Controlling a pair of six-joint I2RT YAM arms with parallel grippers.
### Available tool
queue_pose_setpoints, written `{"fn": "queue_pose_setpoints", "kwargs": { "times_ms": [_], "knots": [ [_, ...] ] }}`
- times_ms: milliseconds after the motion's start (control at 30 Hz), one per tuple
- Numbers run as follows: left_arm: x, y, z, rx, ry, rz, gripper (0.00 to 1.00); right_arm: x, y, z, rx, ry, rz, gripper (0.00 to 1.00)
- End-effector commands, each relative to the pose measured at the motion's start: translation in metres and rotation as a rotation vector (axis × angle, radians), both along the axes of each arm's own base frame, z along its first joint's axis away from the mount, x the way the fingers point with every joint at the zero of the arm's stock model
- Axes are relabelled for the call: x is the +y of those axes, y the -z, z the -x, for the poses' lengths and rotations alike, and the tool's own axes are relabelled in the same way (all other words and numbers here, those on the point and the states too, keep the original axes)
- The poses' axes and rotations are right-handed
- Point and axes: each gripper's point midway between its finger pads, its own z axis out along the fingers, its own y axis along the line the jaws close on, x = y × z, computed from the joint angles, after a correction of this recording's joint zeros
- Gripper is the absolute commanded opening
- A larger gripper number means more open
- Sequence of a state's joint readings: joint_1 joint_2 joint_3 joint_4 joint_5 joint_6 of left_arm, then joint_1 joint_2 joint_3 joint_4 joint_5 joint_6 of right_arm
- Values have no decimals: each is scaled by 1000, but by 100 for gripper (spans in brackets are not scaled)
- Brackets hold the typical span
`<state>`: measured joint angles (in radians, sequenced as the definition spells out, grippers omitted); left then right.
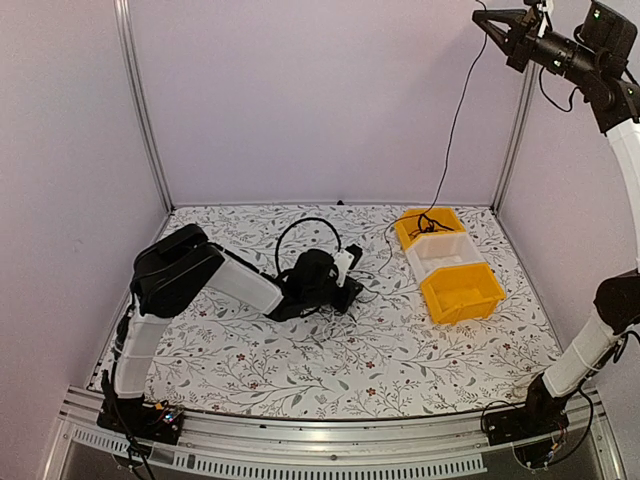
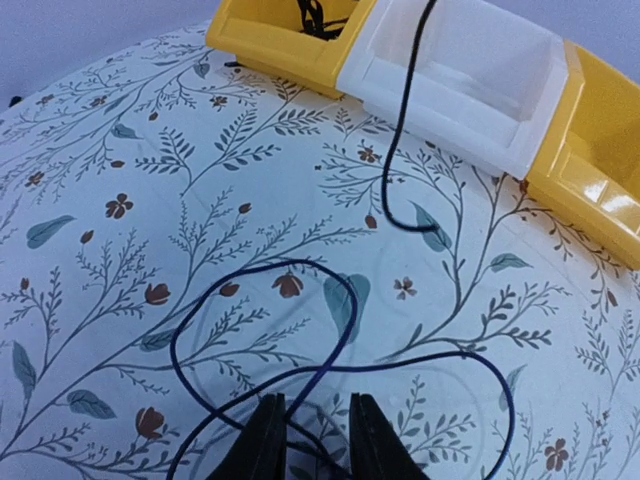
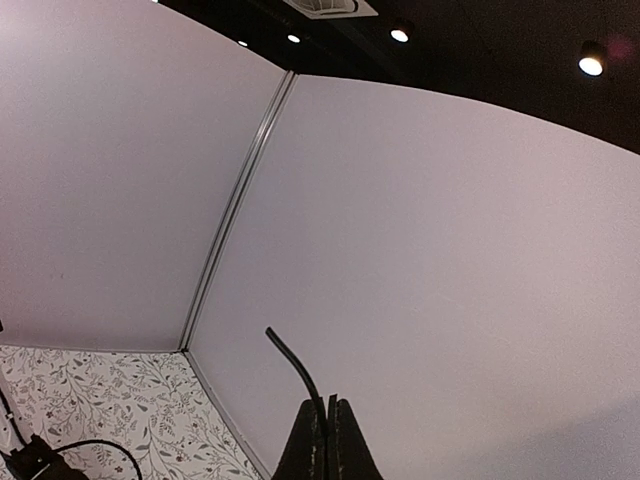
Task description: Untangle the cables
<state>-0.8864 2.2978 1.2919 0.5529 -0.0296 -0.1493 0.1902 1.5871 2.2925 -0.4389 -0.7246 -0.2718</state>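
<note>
A thin black cable (image 1: 456, 108) hangs from my right gripper (image 1: 490, 20), raised high at the top right, down past the far yellow bin (image 1: 405, 232) to a loose end over the cloth. The right gripper (image 3: 330, 405) is shut on this cable, whose short end (image 3: 290, 358) sticks out past the fingertips. My left gripper (image 1: 349, 288) is low over the middle of the table. In the left wrist view a dark cable (image 2: 345, 300) loops on the floral cloth, and one strand runs between the parted fingers of the left gripper (image 2: 318, 432). The black cable (image 2: 400, 130) seen there in front of the white bin (image 2: 520, 130) is the lower end of the one my right gripper holds.
Three bins stand in a diagonal row at the back right: a yellow one, a white one (image 1: 425, 255), and a second yellow one (image 1: 485, 300). Walls with metal posts (image 1: 145, 110) close in the table. The right arm's base (image 1: 525, 420) is at the near right edge.
</note>
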Motion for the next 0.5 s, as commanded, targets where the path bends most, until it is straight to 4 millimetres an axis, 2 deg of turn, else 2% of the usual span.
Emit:
{"fn": "queue_pose_setpoints", "kwargs": {
  "times_ms": [0,33,100,167,467],
  "knots": [
    [15,17,4,53,-13,-19,27,-17,-45,1,-167,123,-52,0],
    [18,15,7,53,-11,-12,36,-21,-50,-5,-191,156,-58,0],
    [22,5,16,37,9,21,42,-28,-59,-14,-230,218,-78,0],
    [26,-7,24,19,28,57,43,-33,-60,-26,-253,266,-83,0],
    [41,-35,53,16,51,100,41,-45,-51,-75,-328,425,-50,0]
  ]
}}
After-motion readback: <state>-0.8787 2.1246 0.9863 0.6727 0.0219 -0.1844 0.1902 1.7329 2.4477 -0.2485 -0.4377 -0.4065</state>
